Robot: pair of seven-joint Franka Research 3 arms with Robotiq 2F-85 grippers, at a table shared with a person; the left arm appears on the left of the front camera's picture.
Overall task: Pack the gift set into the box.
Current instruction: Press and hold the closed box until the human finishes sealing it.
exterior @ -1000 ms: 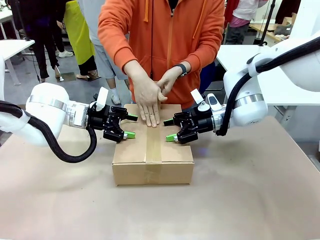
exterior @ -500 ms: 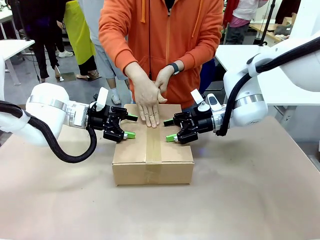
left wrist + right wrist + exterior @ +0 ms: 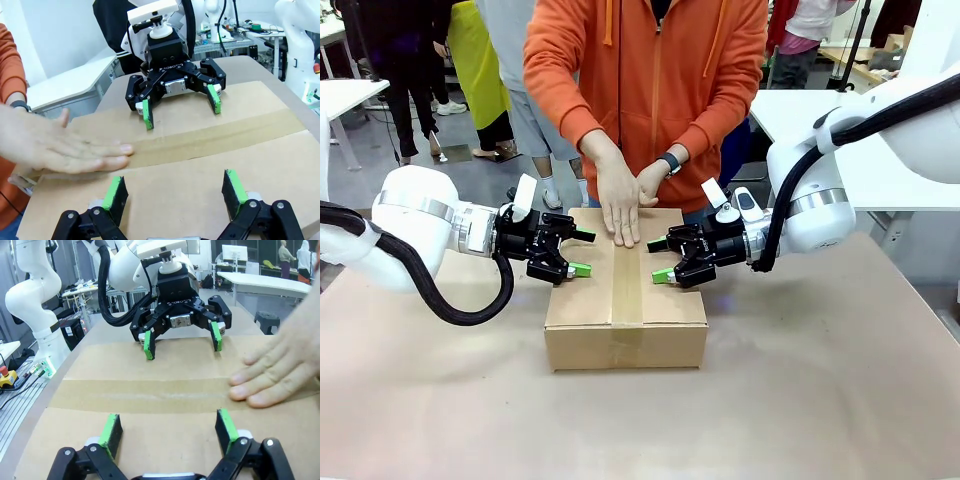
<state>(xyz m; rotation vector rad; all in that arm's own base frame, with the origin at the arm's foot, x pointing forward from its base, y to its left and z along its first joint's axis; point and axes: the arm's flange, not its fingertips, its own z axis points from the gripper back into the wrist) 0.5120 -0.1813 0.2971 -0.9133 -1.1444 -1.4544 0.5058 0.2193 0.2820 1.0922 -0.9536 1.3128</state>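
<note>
The bench point(image 3: 820, 400), covered in brown paper, carries the box point(image 3: 625, 310) near its middle, in front of the person in an orange hoodie point(image 3: 650, 80) who stands at the box's far side. The box is closed, its top flaps flat, with a tape strip point(image 3: 627, 285) along the centre seam. In the front view the seam runs from the box's near edge away toward the person and folds down over the near wall; the box looks slightly deeper along that line than it is wide, though the camera angle makes this hard to judge.

The left arm point(image 3: 415, 235) reaches in level from the box's left side, and the right arm point(image 3: 815, 205) reaches in level from the box's right side, the two facing each other across the tape.

The person's hand point(image 3: 618, 200) lies flat, fingers pointing toward the robot, on the far part of the box top over the seam; the other hand point(image 3: 650, 182) sits just beside it at the far edge.

The left tool point(image 3: 579, 252) hovers over the left edge of the box top, its green-padded fingers spread wide and gripping nothing. The right tool point(image 3: 660, 260) hovers over the right part of the top, likewise spread wide and empty. In each wrist view the tool's own fingers straddle bare cardboard, short of the tape.
</note>
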